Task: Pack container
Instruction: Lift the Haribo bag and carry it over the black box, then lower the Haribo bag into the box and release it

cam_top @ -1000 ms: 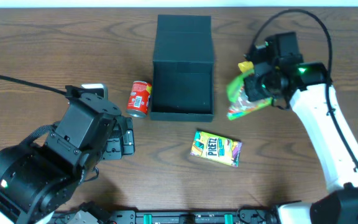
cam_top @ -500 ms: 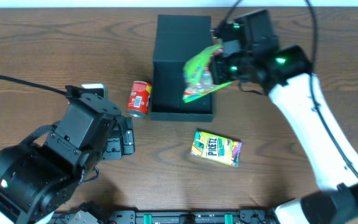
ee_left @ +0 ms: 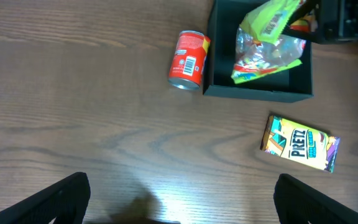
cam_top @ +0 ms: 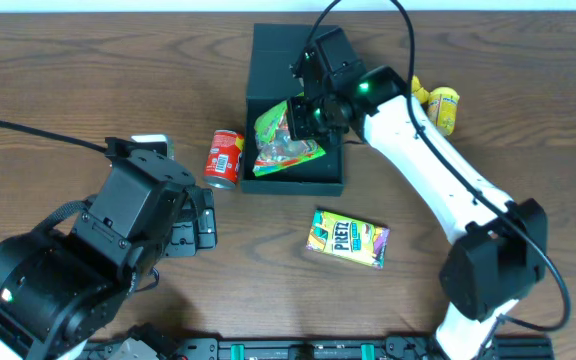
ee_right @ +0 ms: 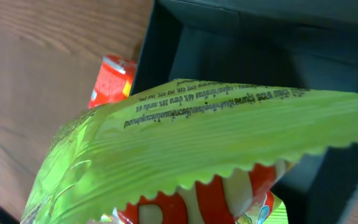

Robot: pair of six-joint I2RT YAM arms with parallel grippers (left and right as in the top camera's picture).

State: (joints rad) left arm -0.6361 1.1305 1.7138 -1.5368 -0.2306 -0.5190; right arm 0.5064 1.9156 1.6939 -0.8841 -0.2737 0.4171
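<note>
Reaches over container (cam_top: 278, 55) with right arm (cam_top: 418, 150), elbow bent. Clenches right fingers (cam_top: 301, 112) on green snack bag (cam_top: 283, 148) above container's opening. Holds left fingers (ee_left: 58, 199) fully released, empty, above surface (ee_left: 73, 93).

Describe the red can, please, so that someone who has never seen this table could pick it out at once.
Find the dark container, open, near the middle of the table. Just outside its wall on the side of the left arm lies the red can, on its side. It alone is red and round; the green snack bag and the Pretz box nearby are flat packets.
</note>
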